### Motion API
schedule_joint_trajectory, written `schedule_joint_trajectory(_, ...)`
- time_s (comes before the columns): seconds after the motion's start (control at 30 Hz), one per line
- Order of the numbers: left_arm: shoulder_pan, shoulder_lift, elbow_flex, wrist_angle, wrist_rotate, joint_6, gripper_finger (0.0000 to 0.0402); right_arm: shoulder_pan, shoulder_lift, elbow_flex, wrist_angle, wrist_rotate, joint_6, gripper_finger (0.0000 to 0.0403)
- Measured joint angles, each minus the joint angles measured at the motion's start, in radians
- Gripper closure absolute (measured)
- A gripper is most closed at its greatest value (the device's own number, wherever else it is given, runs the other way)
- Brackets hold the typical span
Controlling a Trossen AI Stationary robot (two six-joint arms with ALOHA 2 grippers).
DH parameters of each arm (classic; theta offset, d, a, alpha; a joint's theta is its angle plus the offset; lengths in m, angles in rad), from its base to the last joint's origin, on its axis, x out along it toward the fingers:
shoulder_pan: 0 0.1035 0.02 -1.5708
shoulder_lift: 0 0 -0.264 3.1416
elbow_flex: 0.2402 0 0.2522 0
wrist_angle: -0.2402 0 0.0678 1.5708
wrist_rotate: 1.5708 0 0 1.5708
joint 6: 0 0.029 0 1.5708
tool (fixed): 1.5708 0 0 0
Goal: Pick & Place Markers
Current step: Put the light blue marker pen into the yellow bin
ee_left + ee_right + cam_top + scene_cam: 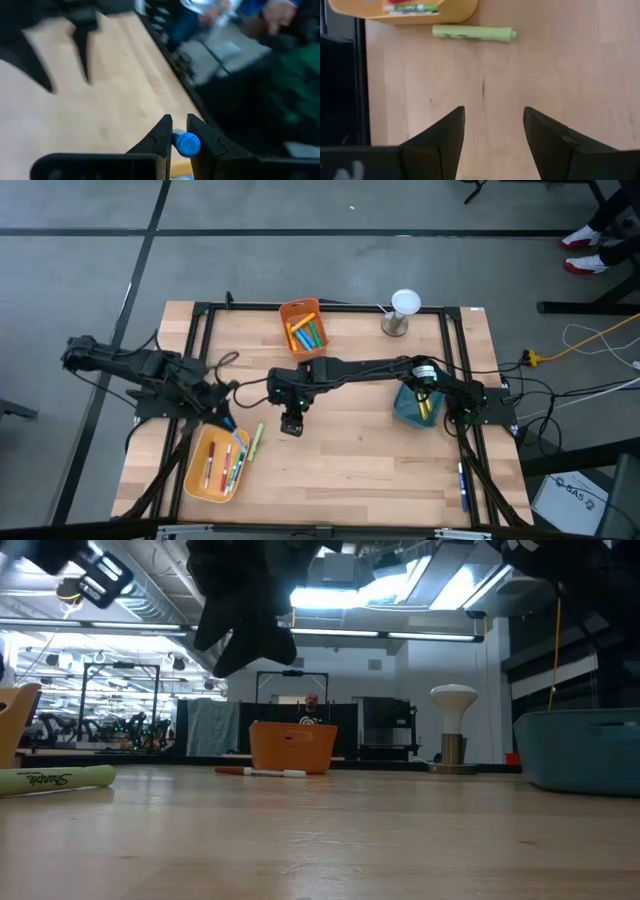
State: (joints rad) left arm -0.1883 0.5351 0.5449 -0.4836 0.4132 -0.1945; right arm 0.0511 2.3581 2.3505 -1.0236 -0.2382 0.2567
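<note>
Right pincer point(291, 424) hangs over mid worktop point(350, 460), jaws apart, nothing between them; wrist view shows bare wood under the fingers point(445, 135). Left pincer point(179, 135) closed on a blue marker point(187, 144), sitting near the left edge beside the yellow bin point(218, 465).

Markers: green marker point(474, 33) lies flat on the wood just beside the yellow bin, ahead of the right pincer. Several more lie in the yellow bin, a bunch in the orange bin point(303, 326) at the far edge, one or two in the blue bin point(416, 405) on the right. A thin red-and-white marker point(262, 772) lies on the wood in front of the orange bin in the low view.

Step, by my read: right arm goes for the green marker. Best to line jaws across its length, drop straight down to mid-barrel, close before lifting; keep clear of the bin wall and the left arm close by.

Worktop is pale wood on a black frame. A white-topped stand point(402, 311) stands at the far edge. Beyond: grey floor, cables, bright ceiling lights, a person far back.
</note>
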Motion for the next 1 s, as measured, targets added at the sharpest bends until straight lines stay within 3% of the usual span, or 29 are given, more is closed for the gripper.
schedule_joint_trajectory(0.23, -0.147, 0.083, 0.026, -0.044, 0.088, -0.132, 0.0367, 0.014, 0.0, 0.0, -0.001, -0.001, -0.024, 0.0202)
schedule_joint_trajectory(0.47, -0.256, 0.132, 0.027, -0.126, 0.103, -0.291, 0.0367, 0.013, 0.0, 0.0, -0.012, 0.0, -0.029, 0.0202)
schedule_joint_trajectory(0.8, -0.284, 0.187, 0.027, -0.292, 0.01, -0.345, 0.0367, 0.013, 0.0, 0.0, -0.012, 0.0, -0.037, 0.0202)
schedule_joint_trajectory(1.0, -0.282, 0.207, 0.027, -0.299, 0.015, -0.346, 0.0351, 0.013, 0.0, 0.0, -0.011, 0.002, -0.059, 0.0202)
